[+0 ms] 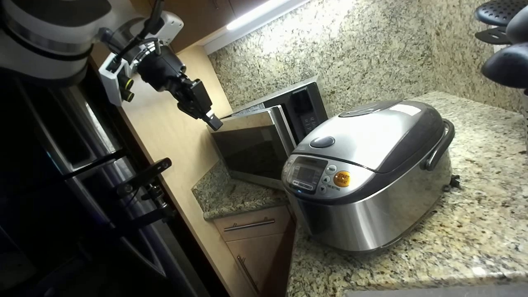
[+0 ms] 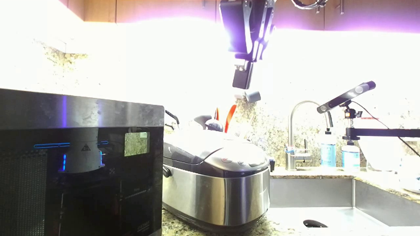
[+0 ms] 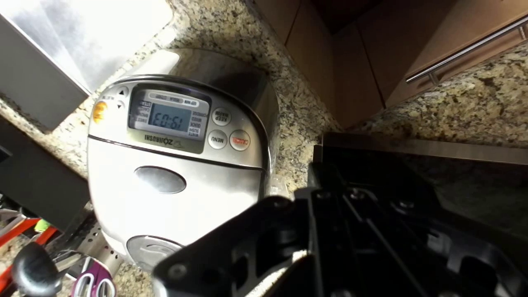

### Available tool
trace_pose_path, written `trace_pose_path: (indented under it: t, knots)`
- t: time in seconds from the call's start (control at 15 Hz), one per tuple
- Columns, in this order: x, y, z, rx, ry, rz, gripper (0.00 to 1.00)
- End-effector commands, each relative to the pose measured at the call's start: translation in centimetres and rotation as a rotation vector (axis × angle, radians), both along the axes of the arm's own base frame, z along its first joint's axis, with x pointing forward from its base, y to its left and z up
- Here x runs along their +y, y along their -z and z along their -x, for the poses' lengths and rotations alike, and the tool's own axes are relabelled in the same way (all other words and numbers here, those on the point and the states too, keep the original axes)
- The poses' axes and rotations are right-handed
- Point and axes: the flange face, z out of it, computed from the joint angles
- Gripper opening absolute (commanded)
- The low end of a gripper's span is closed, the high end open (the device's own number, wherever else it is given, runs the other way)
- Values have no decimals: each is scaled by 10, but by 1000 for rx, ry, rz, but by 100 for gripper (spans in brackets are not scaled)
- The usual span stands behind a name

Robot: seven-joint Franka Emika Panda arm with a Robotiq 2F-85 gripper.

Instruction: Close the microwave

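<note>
One door (image 1: 251, 149) stands ajar on the microwave (image 1: 302, 109) — we judge we're at the approach, fingers (image 1: 214, 122) pressed together — and next must push it home.

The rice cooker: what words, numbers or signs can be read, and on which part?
"ZOJIRUSHI": rice cooker, strip beside screen
"19:03": screen
"WHITE SUSHI QUICK MIXED PORRIDGE": screen border
"KEEP WARM": silver button
"MENU": second silver button
"CANCEL": third silver button
"START": orange button
Up arrow: fourth silver button
Down arrow: fifth silver button
Remaining print: too small or blurred
</note>
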Motion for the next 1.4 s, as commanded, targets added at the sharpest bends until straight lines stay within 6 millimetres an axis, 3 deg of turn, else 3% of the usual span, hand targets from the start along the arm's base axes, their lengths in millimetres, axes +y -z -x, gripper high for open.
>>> trace_pose_path:
  t: [0.0, 0.8, 1.33]
  knots:
    - [-3, 8, -10, 21, 10, 19, 0]
    - [3, 48, -90, -30, 9, 180, 0]
    - [47, 47, -129, -47, -97, 179, 0]
